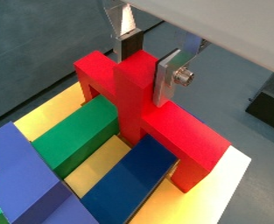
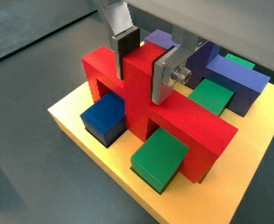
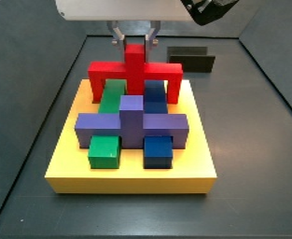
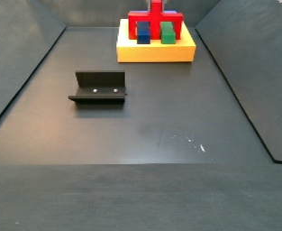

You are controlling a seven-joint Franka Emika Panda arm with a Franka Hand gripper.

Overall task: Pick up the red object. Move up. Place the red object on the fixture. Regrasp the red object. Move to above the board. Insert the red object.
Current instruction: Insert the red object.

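Note:
The red object [image 1: 163,122] stands upright on the yellow board [image 1: 227,188], its two legs down astride a green block [image 1: 74,136] and a blue block [image 1: 133,175], its stem pointing up. My gripper [image 1: 149,70] is shut on the stem, one finger on each side. The other wrist view shows the same grip [image 2: 143,72] on the red object [image 2: 186,122]. In a side view the gripper [image 3: 135,39] holds the red object [image 3: 135,67] at the board's [image 3: 135,177] far edge. It also shows far off in the other side view [image 4: 155,20].
The dark fixture [image 4: 98,87] stands on the grey floor apart from the board [image 4: 155,52], and behind it to the right in a side view [image 3: 192,58]. A purple cross-shaped block [image 3: 130,121] sits mid-board with a green and a blue block in front. Grey walls enclose the floor.

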